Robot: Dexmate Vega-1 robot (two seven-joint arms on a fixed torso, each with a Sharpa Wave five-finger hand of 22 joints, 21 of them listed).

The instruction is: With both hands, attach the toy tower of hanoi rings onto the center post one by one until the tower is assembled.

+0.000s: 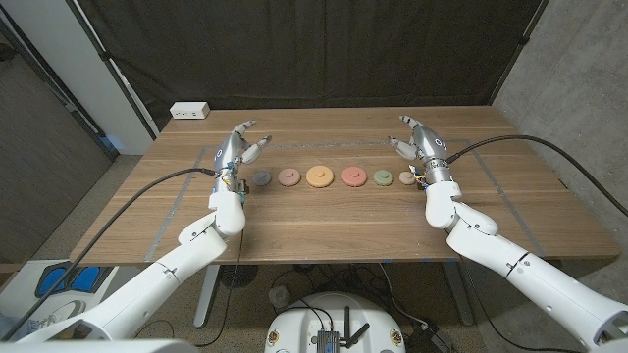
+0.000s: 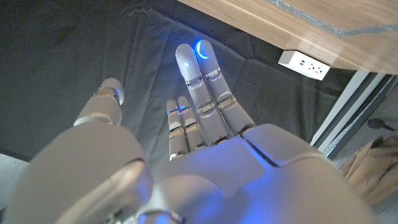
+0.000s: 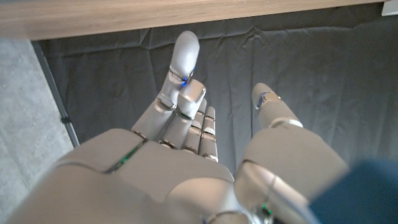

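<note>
Six round toy rings lie in a row mid-frame on the wooden bench (image 1: pixel 324 221): grey ring (image 1: pixel 263 177), pink ring (image 1: pixel 288 176), orange ring (image 1: pixel 319 176), red ring (image 1: pixel 353 176), green ring (image 1: pixel 383 177), tan ring. Left hand (image 1: pixel 238 149) and right hand (image 1: pixel 416 138) hover at the row's ends, fingers spread, holding nothing. No center post is discernible; locating it comes first, then probably a clean rim pinch on the largest ring.

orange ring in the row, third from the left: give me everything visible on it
The orange ring is a round flat disc, matte, with a small raised knob at its center. It lies flat on the wooden table, third in a row of six, between a pinkish-brown ring and a red ring, and looks the widest. Nothing touches it; both hands stand apart at the row's ends.
</note>
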